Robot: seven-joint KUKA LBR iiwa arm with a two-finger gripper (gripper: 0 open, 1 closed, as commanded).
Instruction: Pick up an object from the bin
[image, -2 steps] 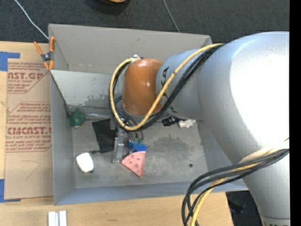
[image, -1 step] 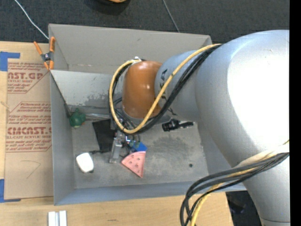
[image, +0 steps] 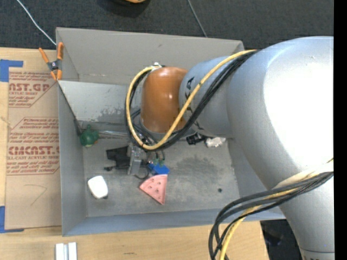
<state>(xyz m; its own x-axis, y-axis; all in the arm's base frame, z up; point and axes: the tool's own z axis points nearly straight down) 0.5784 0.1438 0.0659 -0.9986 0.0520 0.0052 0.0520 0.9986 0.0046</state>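
Note:
My gripper hangs low in the middle of the bin, below the orange wrist cover. A small black flat thing lies right against its left side. A blue piece sits just to its lower right, partly tucked under it. Below that lies a pink triangular slice with dark dots. Whether anything is held I cannot make out.
A white rounded block lies near the bin's front left corner. A green ball-like thing rests by the left wall. A small black piece and a white piece lie to the right, under the arm, which covers the bin's right side.

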